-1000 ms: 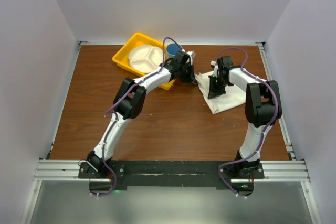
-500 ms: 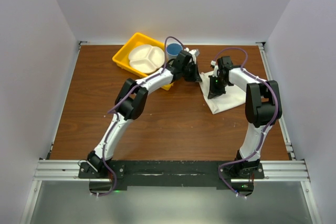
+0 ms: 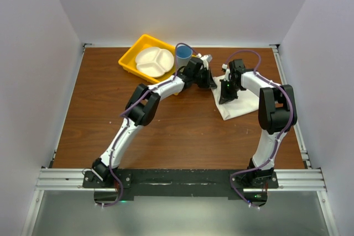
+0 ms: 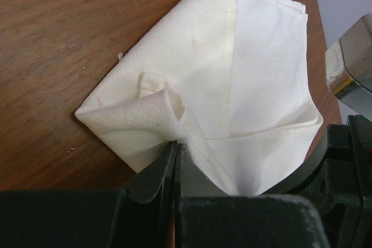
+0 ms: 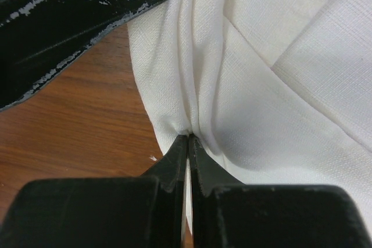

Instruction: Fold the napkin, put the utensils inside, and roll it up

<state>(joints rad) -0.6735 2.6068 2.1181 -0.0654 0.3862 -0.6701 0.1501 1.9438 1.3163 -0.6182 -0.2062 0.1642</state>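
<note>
Napkin lies folded and creased on the table, far-right part, close to the right edge. Its long axis slants near-left to far-right. Left gripper: jaws pressed together, pinching a raised fold at the cloth's left side. Right gripper: jaws clamped on a pleat, near the left one. Yellow tray holding a white divided plate sits toward the far edge, left of the napkin, with a blue cup just beside it. Bare wood runs from the napkin to the near edge.
</note>
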